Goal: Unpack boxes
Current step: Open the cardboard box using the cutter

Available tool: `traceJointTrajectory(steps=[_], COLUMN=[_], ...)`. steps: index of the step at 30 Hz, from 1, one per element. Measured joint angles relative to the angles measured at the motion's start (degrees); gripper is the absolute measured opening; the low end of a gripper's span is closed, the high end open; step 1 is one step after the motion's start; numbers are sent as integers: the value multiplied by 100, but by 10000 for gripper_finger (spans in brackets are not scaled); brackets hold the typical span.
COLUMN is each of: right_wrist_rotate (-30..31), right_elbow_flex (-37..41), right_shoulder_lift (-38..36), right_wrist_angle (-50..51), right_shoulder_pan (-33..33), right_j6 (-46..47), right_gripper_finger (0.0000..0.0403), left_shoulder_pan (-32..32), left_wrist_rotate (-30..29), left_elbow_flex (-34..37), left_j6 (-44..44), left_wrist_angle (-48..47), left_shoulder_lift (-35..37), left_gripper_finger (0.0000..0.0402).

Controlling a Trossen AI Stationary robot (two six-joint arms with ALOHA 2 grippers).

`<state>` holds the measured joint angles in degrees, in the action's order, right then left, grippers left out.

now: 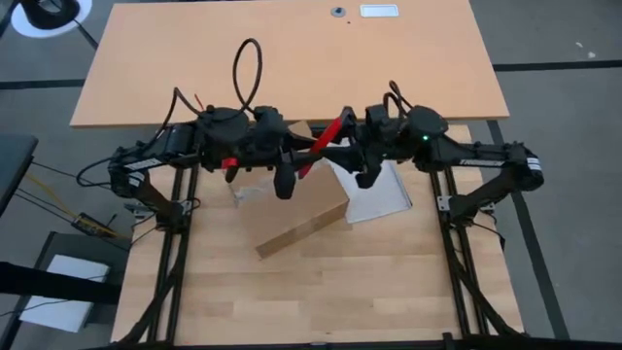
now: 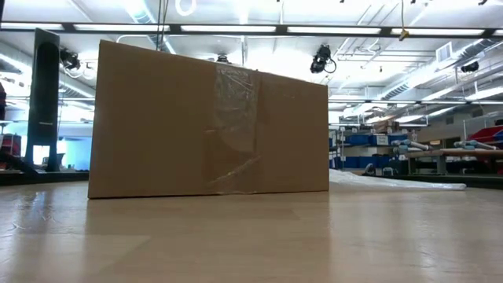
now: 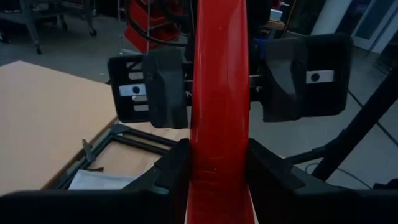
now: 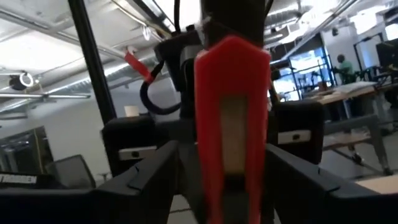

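The brown cardboard box [image 1: 296,216] [image 2: 157,118] stands on the table on its bottom face, with a clear tape strip [image 2: 236,130] down its near side. Above its far edge both grippers meet around a long red tool [image 1: 326,144] [image 3: 219,106] [image 4: 231,106]. My left gripper [image 3: 219,186] is shut on the tool. My right gripper [image 3: 225,87] [image 4: 231,186] faces it, open, with one finger on each side of the same tool; on one side a gap shows between finger and tool. My left gripper pinches the red tool's shaft [image 3: 217,168] between its two fingers [image 3: 168,180]. The tool runs across the fingers and out past them on both sides. It is lifted clear, above the box. Whether my right gripper touches the tool, I cannot tell.
A clear plastic bag [image 1: 381,194] [image 2: 401,182] lies flat on the table to the right of the box. A second, bare tabletop [image 1: 292,58] adjoins at the far side. The arms' frames [image 1: 160,243] line the left and right edges. Bare wood lies in front of the box.
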<state>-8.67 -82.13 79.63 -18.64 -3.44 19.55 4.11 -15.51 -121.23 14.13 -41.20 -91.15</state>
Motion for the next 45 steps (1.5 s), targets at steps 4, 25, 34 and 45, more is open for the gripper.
traceJointTrajectory(steps=[4,25,34,45], right_wrist_rotate=[13,-443,-1132,-1195], right_elbow_flex=[-25,-559,-1779,-2008], right_shoulder_lift=[5,-36,650,845], right_wrist_angle=[-124,901,2383,2611], right_shoulder_pan=[-78,-457,-553,-580], right_j6=[-21,99,83,-79], right_gripper_finger=[226,117,117,117], left_shoulder_pan=[1,-111,-342,-366], left_wrist_rotate=[0,-248,162,527], left_elbow_flex=[0,-7,-9,4], left_j6=[0,341,421,455], left_wrist_angle=[116,-350,-469,-350], left_shoulder_lift=[-4,315,97,22], left_gripper_finger=[136,210,212,213])
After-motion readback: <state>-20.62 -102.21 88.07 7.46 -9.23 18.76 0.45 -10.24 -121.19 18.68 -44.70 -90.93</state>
